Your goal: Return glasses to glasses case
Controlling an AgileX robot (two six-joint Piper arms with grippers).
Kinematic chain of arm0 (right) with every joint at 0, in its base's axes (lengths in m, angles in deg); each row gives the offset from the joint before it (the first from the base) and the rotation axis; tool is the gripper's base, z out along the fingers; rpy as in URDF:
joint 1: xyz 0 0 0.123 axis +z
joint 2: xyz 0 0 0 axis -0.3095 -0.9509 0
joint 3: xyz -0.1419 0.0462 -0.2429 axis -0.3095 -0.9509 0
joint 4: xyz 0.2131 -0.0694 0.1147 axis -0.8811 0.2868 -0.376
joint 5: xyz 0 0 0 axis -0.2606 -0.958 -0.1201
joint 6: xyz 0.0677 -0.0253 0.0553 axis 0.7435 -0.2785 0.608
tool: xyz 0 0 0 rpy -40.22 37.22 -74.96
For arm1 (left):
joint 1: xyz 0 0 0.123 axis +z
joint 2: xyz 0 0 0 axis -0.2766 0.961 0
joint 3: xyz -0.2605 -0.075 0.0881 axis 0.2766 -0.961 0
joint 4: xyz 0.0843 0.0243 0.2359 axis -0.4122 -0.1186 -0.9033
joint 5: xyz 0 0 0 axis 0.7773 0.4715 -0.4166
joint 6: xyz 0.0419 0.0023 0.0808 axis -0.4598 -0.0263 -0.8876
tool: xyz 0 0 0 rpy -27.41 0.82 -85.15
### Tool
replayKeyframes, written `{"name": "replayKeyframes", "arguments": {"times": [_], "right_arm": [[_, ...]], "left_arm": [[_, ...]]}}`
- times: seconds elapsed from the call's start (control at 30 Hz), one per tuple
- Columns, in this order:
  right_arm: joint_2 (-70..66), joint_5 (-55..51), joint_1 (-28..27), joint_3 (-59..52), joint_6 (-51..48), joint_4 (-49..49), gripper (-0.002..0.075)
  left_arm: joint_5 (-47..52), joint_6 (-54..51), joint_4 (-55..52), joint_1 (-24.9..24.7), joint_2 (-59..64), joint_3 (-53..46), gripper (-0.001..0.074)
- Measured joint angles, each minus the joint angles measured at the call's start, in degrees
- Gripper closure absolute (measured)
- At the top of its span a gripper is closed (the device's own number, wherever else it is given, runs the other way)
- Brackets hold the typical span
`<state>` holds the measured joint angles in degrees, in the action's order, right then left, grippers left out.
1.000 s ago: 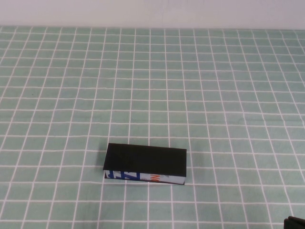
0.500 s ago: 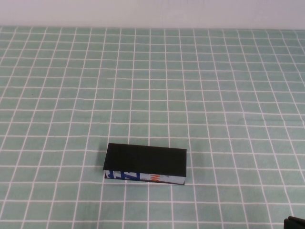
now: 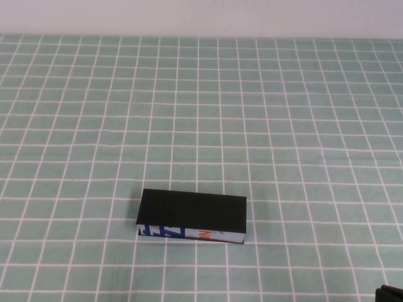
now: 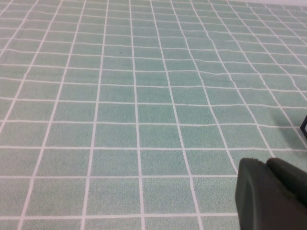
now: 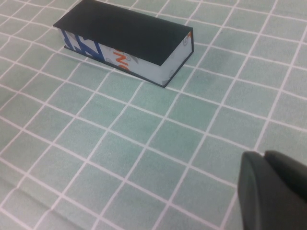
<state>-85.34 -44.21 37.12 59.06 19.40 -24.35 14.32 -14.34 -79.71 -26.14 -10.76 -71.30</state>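
Glasses case [image 3: 191, 217] is sitting lid on top on the desk [image 3: 283, 126], glasses not showing, likely inside. Right gripper [image 5: 276, 191] and left gripper [image 4: 271, 191] are idling clear; both are closed.

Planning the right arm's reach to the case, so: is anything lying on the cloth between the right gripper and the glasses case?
Nothing visible: only bare checked tablecloth separates the right gripper from the closed glasses case. Left gripper is parked aside.

Three cameras, one checked tabletop [image 3: 283, 126].
The high view looks steeply down from the robot's side, case [image 3: 192, 216] near its lower middle. The right wrist view sits low and close, facing the case [image 5: 127, 38]. The left wrist view skims bare cloth beside it.
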Motion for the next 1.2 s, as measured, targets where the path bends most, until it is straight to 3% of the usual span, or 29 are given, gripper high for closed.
{"name": "replayKeyframes", "arguments": {"times": [0.27, 0.63, 0.87, 1.2], "right_arm": [[7.14, 0.36, -3.11, 0.0, 0.0, 3.5, 0.0737], [16.92, 0.7, -11.8, -2.81, 0.0, 7.02, 0.0737], [19.58, 6.2, -11.91, -10.95, 0.0, 8.24, 0.0737], [19.58, 7.63, -11.91, -11.42, 0.0, 10.35, 0.0737]], "left_arm": [[0.0, -0.21, 0.0, 0.0, 0.0, 0.0, 0.0737], [0.04, -0.21, 0.0, 0.0, 0.0, 0.0, 0.0737], [0.04, -0.21, 0.0, 0.0, -0.02, 0.0, 0.0737], [0.13, -0.21, 0.0, 0.0, -0.12, 0.0, 0.0737]]}}
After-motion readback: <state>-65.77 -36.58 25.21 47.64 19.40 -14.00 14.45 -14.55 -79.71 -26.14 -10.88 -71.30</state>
